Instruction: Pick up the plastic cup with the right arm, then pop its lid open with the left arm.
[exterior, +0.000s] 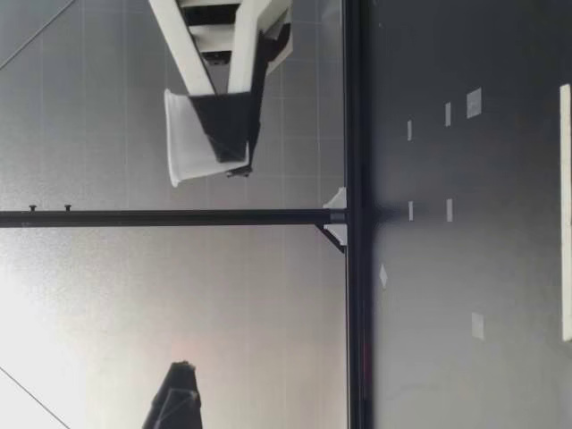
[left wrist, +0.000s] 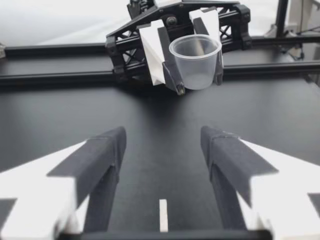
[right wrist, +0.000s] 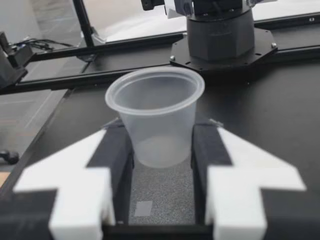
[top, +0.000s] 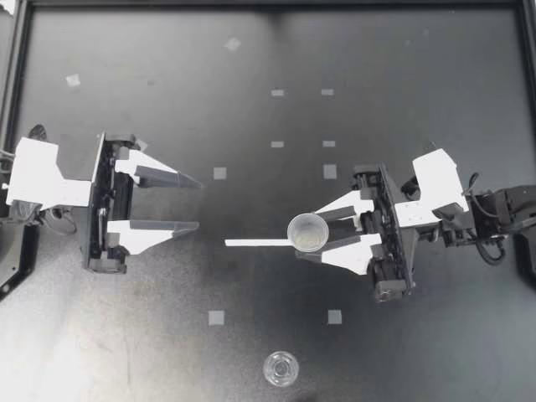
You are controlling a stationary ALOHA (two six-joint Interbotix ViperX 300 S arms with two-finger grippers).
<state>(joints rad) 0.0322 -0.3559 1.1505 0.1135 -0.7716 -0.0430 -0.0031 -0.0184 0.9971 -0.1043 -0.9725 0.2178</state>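
Gripping clear, seemingly plain cup: R tool.

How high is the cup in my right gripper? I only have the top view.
Observer: Low view: the cup hangs well above the table, held by your right gripper.
Operator: Is it tilted?
Observer: No, it stands upright there, rim on top.
Operator: How is it gripped?
Observer: Right wrist view: both fingers press its lower half, one from each side.
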